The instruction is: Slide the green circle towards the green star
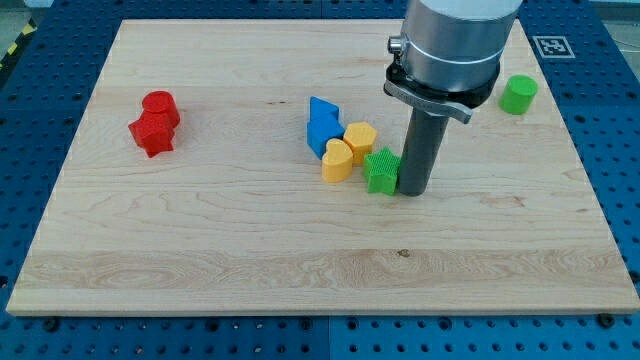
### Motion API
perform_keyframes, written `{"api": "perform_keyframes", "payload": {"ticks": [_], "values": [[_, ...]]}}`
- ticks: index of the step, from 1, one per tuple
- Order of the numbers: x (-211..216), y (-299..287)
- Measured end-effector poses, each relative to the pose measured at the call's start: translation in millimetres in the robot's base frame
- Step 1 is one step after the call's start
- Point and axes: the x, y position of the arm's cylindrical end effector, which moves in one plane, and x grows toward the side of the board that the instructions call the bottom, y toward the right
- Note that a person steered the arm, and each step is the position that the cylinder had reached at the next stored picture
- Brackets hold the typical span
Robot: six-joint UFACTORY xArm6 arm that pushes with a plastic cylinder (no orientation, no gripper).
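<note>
The green circle (518,94) stands near the board's right edge, toward the view's top. The green star (381,170) sits near the board's middle. My tip (413,192) rests on the board right against the star's right side. It is far from the green circle, which lies up and to the right of it. The arm's grey body hides part of the board above the rod.
Two yellow blocks, a heart (337,160) and a hexagon (360,139), crowd the star's left side. A blue triangle (320,108) and a blue cube (322,135) sit beside them. A red cylinder (159,106) and a red star (152,134) lie at the view's left.
</note>
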Motion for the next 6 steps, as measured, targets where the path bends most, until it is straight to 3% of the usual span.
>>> {"api": "perform_keyframes", "payload": {"ticks": [1,2,4,5,6], "values": [[0.0,19.4],[-7.2,84.8],[-125.8,233.3],[-169.6,237.5],[-169.4,202.3]]}}
